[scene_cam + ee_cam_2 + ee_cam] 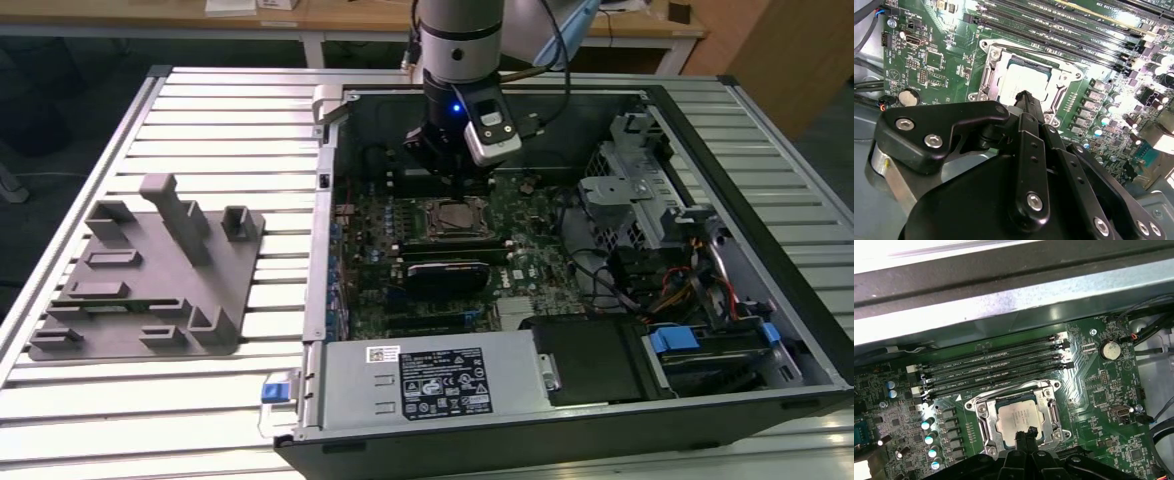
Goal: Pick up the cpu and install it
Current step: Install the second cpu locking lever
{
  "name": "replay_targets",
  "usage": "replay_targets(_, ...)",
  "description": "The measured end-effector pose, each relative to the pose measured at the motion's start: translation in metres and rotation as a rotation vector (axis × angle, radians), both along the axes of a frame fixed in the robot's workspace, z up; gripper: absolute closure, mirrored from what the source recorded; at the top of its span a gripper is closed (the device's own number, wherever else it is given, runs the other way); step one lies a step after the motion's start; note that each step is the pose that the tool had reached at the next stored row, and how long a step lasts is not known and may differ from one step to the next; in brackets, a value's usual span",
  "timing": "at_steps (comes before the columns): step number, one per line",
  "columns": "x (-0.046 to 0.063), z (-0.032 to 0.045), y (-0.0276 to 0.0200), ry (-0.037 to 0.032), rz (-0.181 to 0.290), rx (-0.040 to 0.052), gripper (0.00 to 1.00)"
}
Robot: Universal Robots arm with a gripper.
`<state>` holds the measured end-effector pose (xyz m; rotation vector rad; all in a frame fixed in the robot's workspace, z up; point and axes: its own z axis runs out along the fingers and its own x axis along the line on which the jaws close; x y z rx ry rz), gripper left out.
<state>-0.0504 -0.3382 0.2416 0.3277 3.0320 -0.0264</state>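
Install step: cpu (1020, 417) seated in socket (985, 425); gripper (1027, 433) clenched, empty, just above. Retreat calls for straight lift.

Looks like a robotics lab or electronics assembly workshop. Shown by a ribbed silver aluminium-slat counter (187, 120) carrying an opened black desktop computer case (747, 330) with its green motherboard (534, 255) exposed, and by a grey plastic fixture tray with upright posts (147, 275) laid beside it on the exterior view's left. Also marked by a grey industrial robot arm (457, 40) reaching into the case, and by light wooden desks (347, 18) behind.
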Motion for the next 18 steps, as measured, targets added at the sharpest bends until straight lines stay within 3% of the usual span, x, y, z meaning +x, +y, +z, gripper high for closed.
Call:
replay_targets(10, 0.0, 0.0, -0.0017, 0.0, 0.0, -0.0001, 0.89)
replay_targets(18, 0.0, 0.0, -0.0136, 0.0008, 0.0, 0.0014, 0.89)
